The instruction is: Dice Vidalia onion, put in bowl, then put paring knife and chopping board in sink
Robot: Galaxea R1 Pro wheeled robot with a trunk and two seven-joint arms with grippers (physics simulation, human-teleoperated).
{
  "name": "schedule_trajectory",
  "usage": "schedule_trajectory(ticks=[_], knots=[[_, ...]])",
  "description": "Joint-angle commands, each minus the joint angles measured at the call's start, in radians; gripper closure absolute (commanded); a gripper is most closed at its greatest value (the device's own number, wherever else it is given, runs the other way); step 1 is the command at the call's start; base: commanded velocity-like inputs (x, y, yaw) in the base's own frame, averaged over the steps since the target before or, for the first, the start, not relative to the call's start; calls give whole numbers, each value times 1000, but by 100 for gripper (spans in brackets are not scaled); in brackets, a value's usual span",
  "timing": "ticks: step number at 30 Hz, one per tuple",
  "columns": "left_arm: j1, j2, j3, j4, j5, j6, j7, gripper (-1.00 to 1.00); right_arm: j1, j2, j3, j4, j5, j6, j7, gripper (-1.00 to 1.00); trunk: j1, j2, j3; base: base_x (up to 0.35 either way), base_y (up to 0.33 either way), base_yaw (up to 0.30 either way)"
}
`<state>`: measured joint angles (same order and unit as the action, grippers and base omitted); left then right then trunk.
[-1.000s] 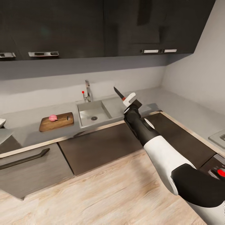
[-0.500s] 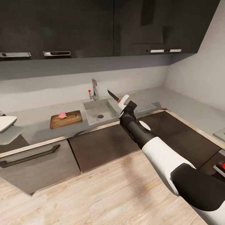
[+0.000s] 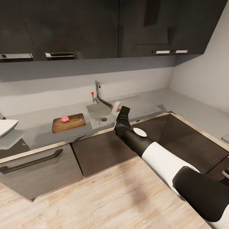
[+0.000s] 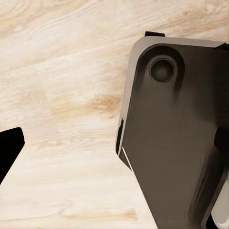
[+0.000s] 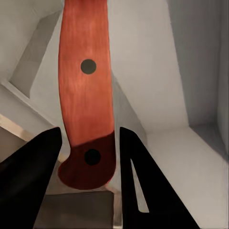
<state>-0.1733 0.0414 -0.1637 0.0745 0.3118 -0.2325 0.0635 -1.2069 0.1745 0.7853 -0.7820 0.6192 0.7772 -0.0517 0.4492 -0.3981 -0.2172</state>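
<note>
No readable text, label or number anywhere.

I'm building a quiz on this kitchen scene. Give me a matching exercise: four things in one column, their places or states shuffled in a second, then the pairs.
Things:
1. paring knife
2. pink onion
3. bowl
4. faucet

Places:
A. behind the sink
B. on the chopping board
C. held in the right gripper
D. at the countertop's far left

Pairs: 1-C, 2-B, 3-D, 4-A

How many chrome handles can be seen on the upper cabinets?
4: two at left, two at right. More may lie beyond the frame.
</note>
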Motion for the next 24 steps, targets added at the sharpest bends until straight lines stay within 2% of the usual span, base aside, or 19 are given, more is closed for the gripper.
schedule_trajectory(ticks=[1, 5, 11, 24], knots=[[-2, 0, -8, 4, 6, -7, 1, -100, -1, 0, 15, -5, -16, 9, -7, 100, 1, -2, -2, 100, 0, 0], [-2, 0, -8, 4, 6, -7, 1, -100, 0, 0, 22, -11, -29, 19, -22, 100, 1, -2, -4, 41, 0, 24], [-2, 0, -8, 3, 6, -7, 1, -100, 0, 0, 26, -13, -34, 22, -84, 100, 1, -2, -11, 5, 0, 147], [-2, 0, -8, 4, 6, -7, 1, -100, -1, 0, 28, -13, -37, 13, -90, 100, 1, -2, -28, 0, 0, 174]])
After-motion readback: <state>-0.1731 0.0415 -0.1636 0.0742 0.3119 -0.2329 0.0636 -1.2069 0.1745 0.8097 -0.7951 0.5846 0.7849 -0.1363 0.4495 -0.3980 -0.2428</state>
